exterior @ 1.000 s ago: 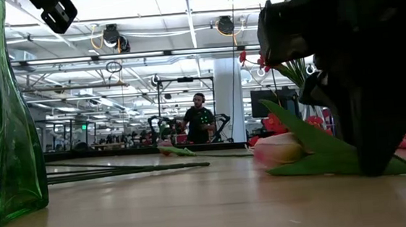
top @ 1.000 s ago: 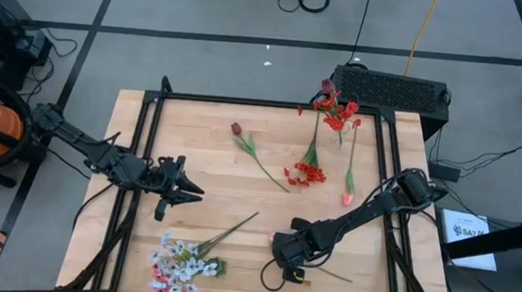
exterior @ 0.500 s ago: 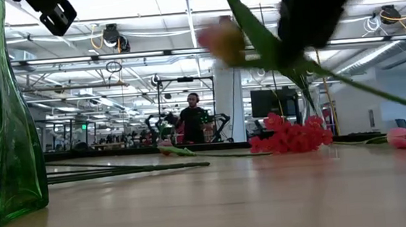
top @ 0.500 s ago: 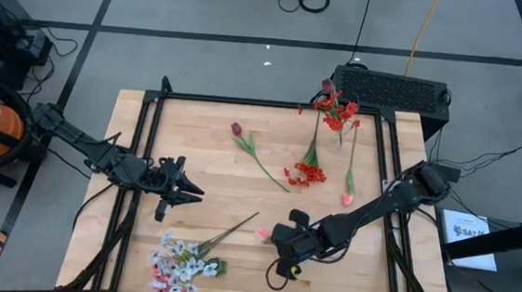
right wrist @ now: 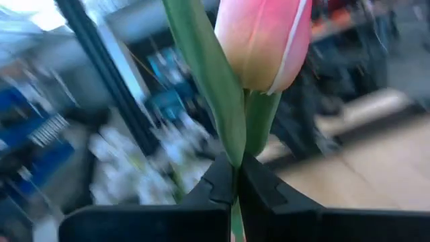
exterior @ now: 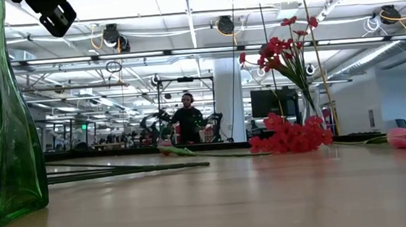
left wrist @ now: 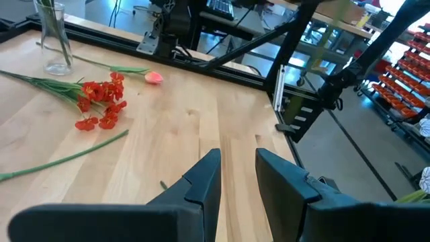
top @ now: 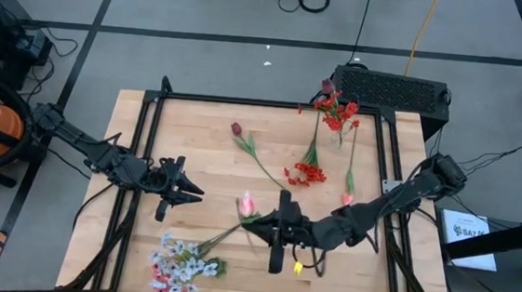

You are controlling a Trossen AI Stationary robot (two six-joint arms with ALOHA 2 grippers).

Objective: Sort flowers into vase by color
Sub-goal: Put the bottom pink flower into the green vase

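Note:
My right gripper (top: 264, 220) is over the table's near middle, shut on a pink tulip (top: 246, 202) whose bud (right wrist: 263, 40) stands past the fingertips (right wrist: 236, 181). My left gripper (top: 186, 190) waits open over the left part of the table, touching nothing (left wrist: 238, 176). A whitish and pink bunch (top: 182, 263) sits at the near edge with long stems (top: 232, 229) lying on the wood. A maroon tulip (top: 236, 128), a red cluster (top: 307, 174) and another pink tulip (top: 346, 198) lie flat. Red flowers (top: 336, 111) stand in a clear vase (left wrist: 54, 37). My right gripper pinches the pink tulip's stem and leaf (right wrist: 236, 151) just below the bud between its two fingers. The fingers come level from the table's right side and point across the stem. The flower is lifted clear of the table, its bud beyond the fingertips.
A green glass vase (exterior: 0, 122) stands close to the low camera at the near edge. A black box (top: 392, 86) sits beyond the far right corner. Black frame rails (top: 152, 109) run along the table's sides. Bare wood (top: 196, 141) lies in the far left part.
My right gripper rose from the near right part of the table, holding the pink tulip, and moved toward the table's left. The tulip, which lay flat on the wood, is lifted clear and its bud has swung toward the far left, above the low camera's sight.

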